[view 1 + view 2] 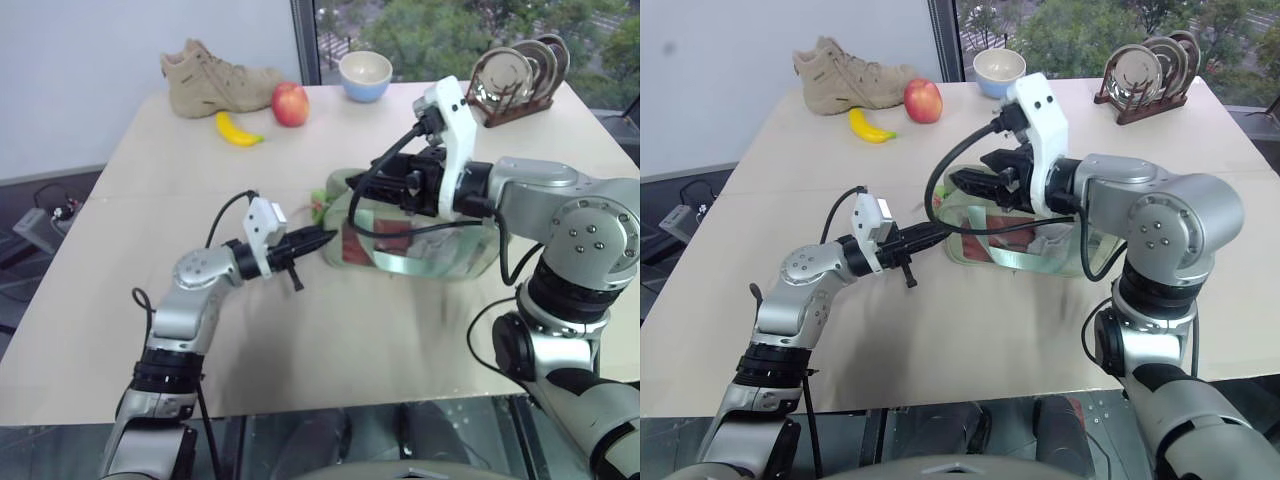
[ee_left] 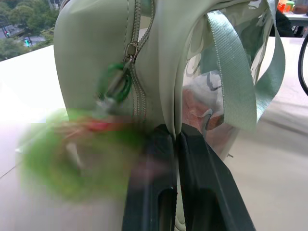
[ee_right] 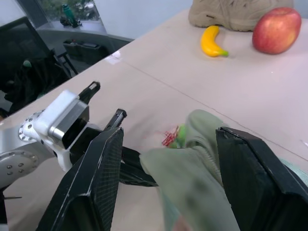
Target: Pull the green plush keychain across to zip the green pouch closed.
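The pouch (image 1: pixel 415 235) lies near the middle of the table (image 1: pixel 300 330), its clear window facing the robot and its zipper end turned toward the left arm. The keychain (image 2: pixel 72 154) hangs from the zipper pull at that end, just beside the left gripper (image 1: pixel 322 240) and on the side of it away from the window.

Left gripper: fingers closed, pinching a fold of the pouch's end wall beside the zipper track. In the left wrist view the two fingers (image 2: pixel 154 187) rise together with the pouch fabric caught between their tips; the keychain is blurred there, so contact between it and the fingers cannot be judged.

Right gripper (image 1: pixel 975 182): fingers spread apart, holding nothing. It hovers over the top of the pouch, pointing toward the zipper end. In the right wrist view the pouch's end and a sliver of the keychain sit between and beyond its two fingers (image 3: pixel 94 183) — not touching either one.

The right forearm and its cable cross in front of the pouch's top, hiding most of the zipper line in the head views.

At the far edge of the table, well apart from the pouch:
- one boot (image 1: pixel 215 75)
- one banana (image 1: pixel 236 130)
- one apple (image 1: pixel 290 104)
- one bowl (image 1: pixel 365 76)
- one rack (image 1: pixel 515 75) holding several plates — their number cannot be counted.
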